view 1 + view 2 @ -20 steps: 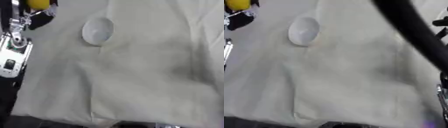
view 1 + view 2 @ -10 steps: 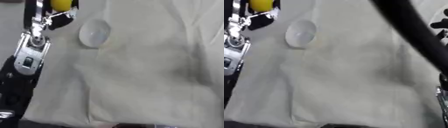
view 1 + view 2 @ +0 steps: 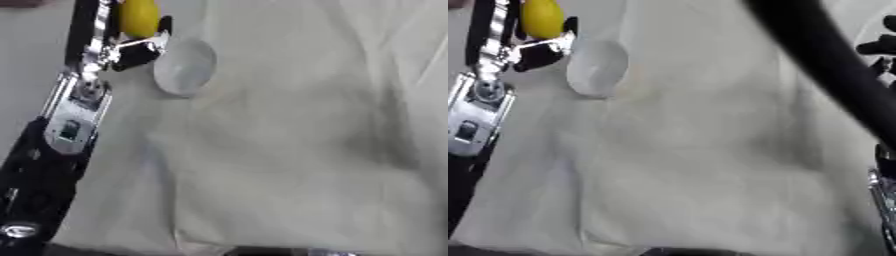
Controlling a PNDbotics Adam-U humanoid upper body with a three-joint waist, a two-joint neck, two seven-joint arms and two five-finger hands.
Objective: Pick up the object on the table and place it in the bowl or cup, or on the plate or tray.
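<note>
While the left arm reaches in from the lower left toward the top of the frame, the left hand (image 3: pixel 122 42) has its fingers curled around a yellow object (image 3: pixel 138 17), which it holds up near the upper left corner. The yellow object is rounded and elongated; its exact kind cannot be made out. It is clear of the table surface and sits just left of and above a white bowl (image 3: pixel 185 66). The white bowl stands on a pale cloth (image 3: pixel 297 150) that covers the table and lies creased across most of the view. The hand's lower fingers appear right beside the bowl's left rim; contact cannot be confirmed. At the right edge of the right eye view, dark parts of the right hand (image 3: pixel 878 47) show; its finger state cannot be determined. A thick black cable (image 3: pixel 824 65) crosses that view diagonally.
</note>
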